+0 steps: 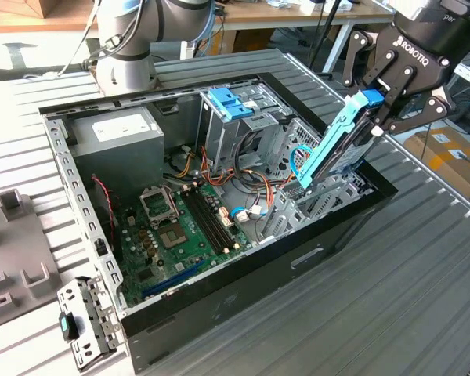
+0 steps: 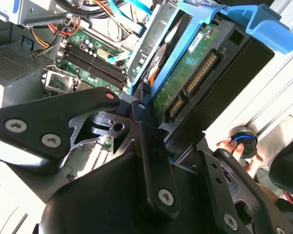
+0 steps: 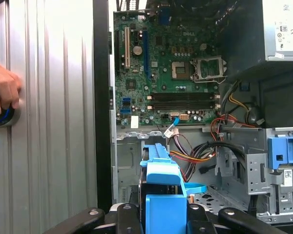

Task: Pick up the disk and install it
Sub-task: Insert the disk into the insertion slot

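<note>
My gripper [image 1: 378, 110] is shut on the disk [image 1: 333, 149], a flat drive in blue plastic side rails. I hold it tilted steeply over the end of the open computer case [image 1: 243, 274] at the exterior view's right. Its lower end reaches down among the metal bay walls there; whether it touches them I cannot tell. The second wrist view shows the disk's green circuit-board underside [image 2: 190, 73] facing the camera, with a black finger [image 2: 136, 105] pressed on its edge. In the first wrist view the blue rail [image 3: 163, 195] rises between my fingers.
Inside the case lie the motherboard [image 1: 180, 227], a grey power-supply box [image 1: 121, 133], loose cables and a metal drive cage topped by a light-blue bracket [image 1: 231, 102]. A person's hand [image 3: 5, 90] rests on a round knob on the ribbed table beside the case. A metal bracket [image 1: 82, 321] lies outside the case's near corner.
</note>
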You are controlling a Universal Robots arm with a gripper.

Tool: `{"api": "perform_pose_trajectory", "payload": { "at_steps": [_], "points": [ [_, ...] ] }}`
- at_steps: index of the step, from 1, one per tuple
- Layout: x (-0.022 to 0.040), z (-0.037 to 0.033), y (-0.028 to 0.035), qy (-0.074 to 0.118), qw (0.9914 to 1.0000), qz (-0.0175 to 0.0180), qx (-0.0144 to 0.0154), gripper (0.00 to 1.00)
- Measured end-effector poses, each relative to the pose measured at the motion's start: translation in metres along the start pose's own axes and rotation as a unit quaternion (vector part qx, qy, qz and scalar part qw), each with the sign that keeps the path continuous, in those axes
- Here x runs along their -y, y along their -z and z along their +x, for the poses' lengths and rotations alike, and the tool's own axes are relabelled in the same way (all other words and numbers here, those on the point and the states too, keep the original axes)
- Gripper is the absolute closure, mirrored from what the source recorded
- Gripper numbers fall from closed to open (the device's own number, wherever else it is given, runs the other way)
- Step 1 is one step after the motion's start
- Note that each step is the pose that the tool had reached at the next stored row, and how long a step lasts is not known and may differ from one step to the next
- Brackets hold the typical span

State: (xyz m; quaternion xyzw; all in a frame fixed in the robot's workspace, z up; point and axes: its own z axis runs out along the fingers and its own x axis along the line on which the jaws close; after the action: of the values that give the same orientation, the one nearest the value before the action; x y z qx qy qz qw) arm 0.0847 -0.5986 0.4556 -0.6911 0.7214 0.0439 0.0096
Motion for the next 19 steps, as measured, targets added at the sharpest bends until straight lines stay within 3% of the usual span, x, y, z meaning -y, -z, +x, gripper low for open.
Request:
{"api": "perform_pose_trajectory", "payload": {
  "at_steps": [11, 19],
  "points": [
    [-0.0017, 0.0008, -0.0089, 0.001, 1.00000, -0.0001, 0.0001, 0.64],
    [-0.0033, 0.0010, -0.0132, 0.019, 0.99982, -0.0014, -0.0010, 0.64]
  ]
}}
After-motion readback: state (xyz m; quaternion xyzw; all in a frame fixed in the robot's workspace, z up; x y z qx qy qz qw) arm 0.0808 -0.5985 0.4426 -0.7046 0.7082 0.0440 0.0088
